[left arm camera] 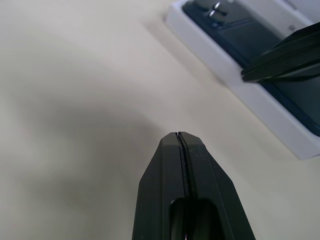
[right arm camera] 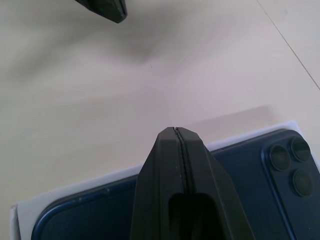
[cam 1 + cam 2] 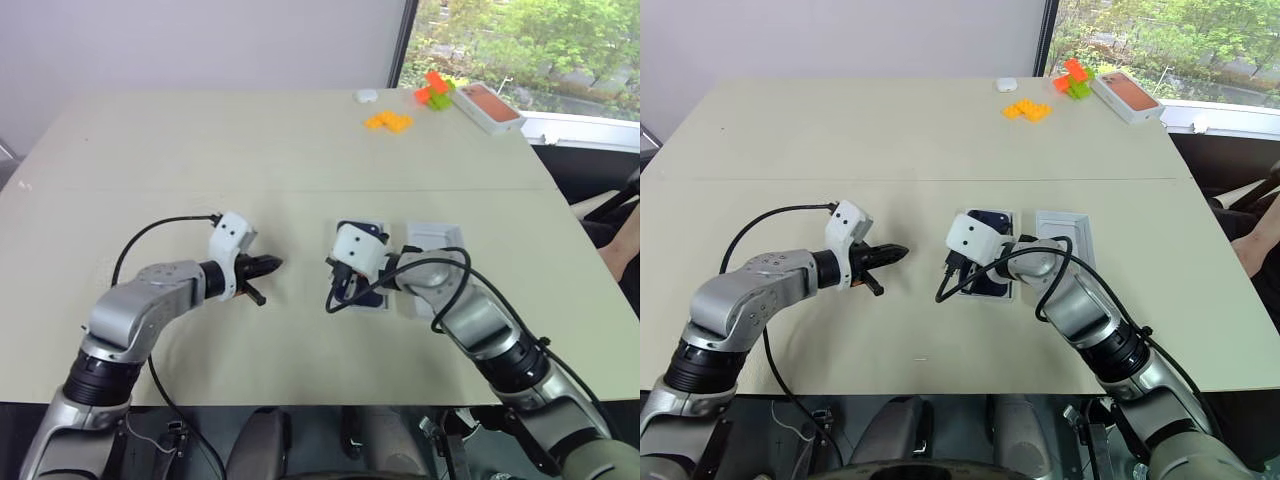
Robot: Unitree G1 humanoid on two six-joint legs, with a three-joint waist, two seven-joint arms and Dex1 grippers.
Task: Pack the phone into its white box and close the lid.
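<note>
Navy-blue phone (image 2: 165, 210) lying back-up inside white box (image 1: 235, 82), camera cluster showing at the far corner, near the middle of a pale beige table (image 3: 300, 140). Just beside the box on the robot's right, the lid (image 3: 1064, 236), open side up, partly hidden by the right arm. Right gripper (image 2: 175, 131) poised over the phone's back with its two black fingers pressed together, empty; contact with the phone not clear. Left gripper (image 3: 272, 265) hovering over bare tabletop, well apart from the box to its right, fingers likewise pressed together and holding nothing. Judged step: phone packed or being seated, lid not yet on. Next move, as a judgement: opening one gripper, taking the lid by an edge, turning it over, then lowering it squarely onto the tray, with the other gripper likely steadying the box. Possible snag: right arm and its black cable lying across the lid, and a snug fit that could catch if the lid comes down tilted. At the far right corner, well clear of the work: an orange-red-topped box (image 3: 487, 107), orange, red and green toy blocks (image 3: 436, 90), and a small white object (image 3: 366, 96).
</note>
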